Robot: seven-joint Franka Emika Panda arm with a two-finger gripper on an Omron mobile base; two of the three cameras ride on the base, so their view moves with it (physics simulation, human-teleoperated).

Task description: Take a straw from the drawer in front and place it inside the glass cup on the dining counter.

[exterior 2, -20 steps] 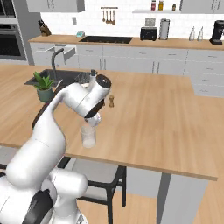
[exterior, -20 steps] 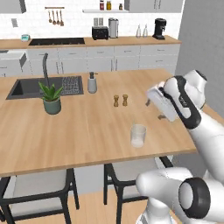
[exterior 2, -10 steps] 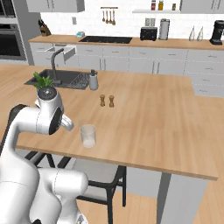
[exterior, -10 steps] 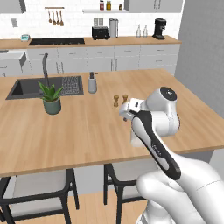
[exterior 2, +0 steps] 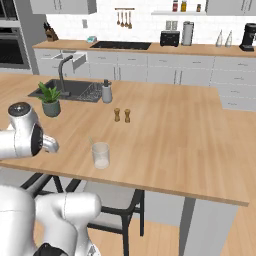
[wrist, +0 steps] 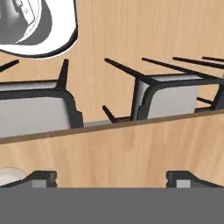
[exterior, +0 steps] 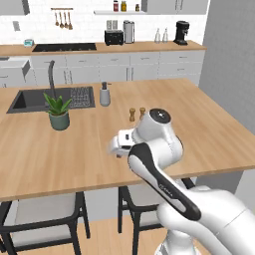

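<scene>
Swung back toward the base, the wide-open, empty pincer (wrist: 111,177) overlooks the dining counter (wrist: 131,148) edge and chairs (wrist: 168,98).

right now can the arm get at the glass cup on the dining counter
Probably yes. The glass cup stands near the dining counter's front edge, just beside the arm, with bare wood between them, and the jaws stand wide open.

Base views flank dining counter (exterior 2: 170,135); hand view downward.
</scene>
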